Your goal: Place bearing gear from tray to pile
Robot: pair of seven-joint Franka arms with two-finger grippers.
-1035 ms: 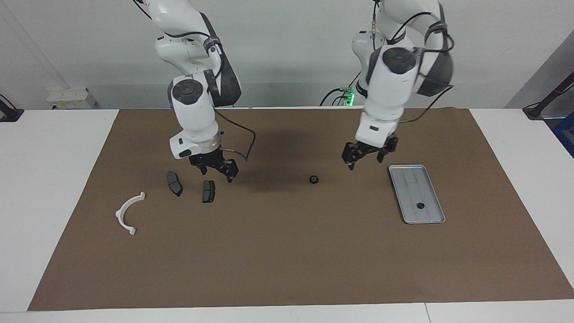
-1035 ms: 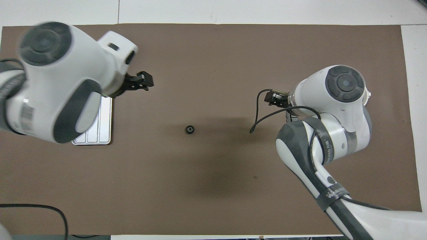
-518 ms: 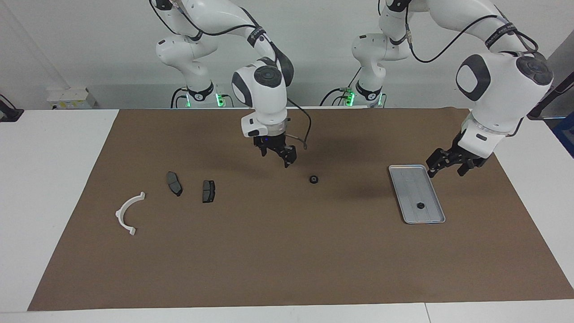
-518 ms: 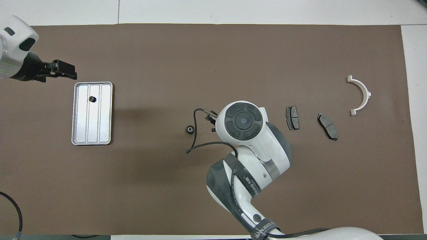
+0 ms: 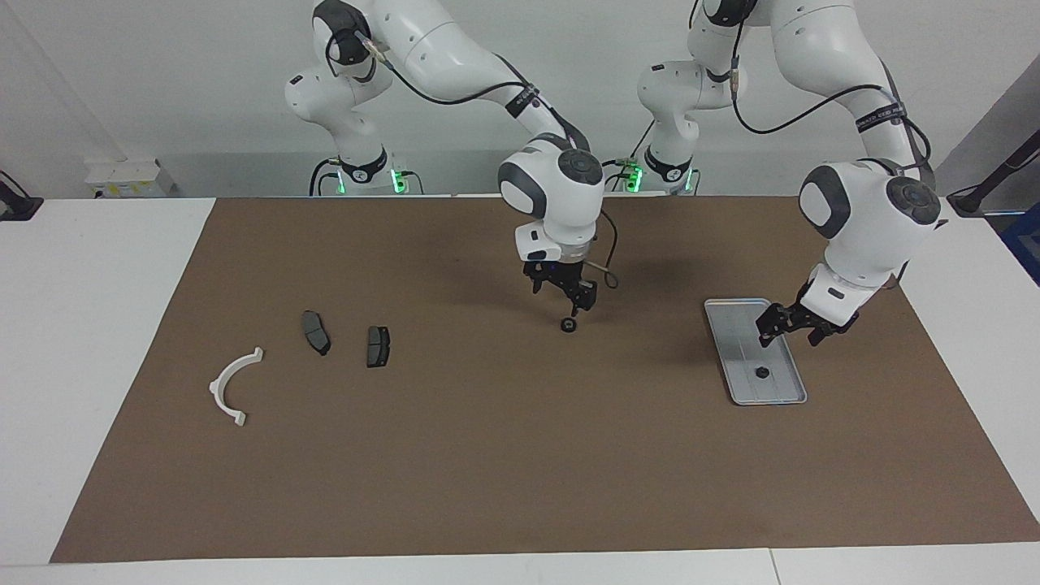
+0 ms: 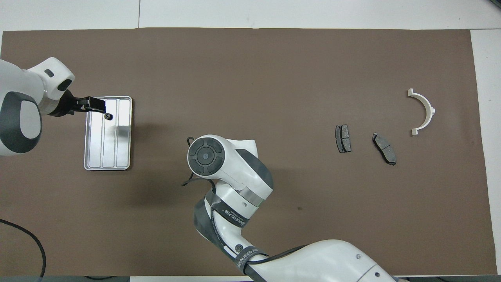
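Observation:
A small black round bearing gear [image 5: 569,326] lies on the brown mat mid-table, hidden under the right arm in the overhead view. My right gripper [image 5: 562,299] hangs open just above it, not touching. The silver tray [image 5: 743,390] lies toward the left arm's end and also shows in the overhead view [image 6: 117,152]. It holds another small black part [image 5: 762,373]. My left gripper [image 5: 788,335] is open and empty over the tray, and it shows in the overhead view [image 6: 94,105]. The pile is a white half-ring [image 5: 216,387] and two dark brake pads [image 5: 316,331] [image 5: 378,346].
The brown mat [image 5: 520,471] covers most of the white table. The right arm's wrist [image 6: 219,160] hangs over the mat's middle in the overhead view. The half-ring [image 6: 429,109] and the brake pads [image 6: 343,138] [image 6: 384,148] lie apart toward the right arm's end.
My right gripper swung from over the brake pads to the mat's middle and came down over the gear. My left gripper left the middle, passed the tray, then came back over it.

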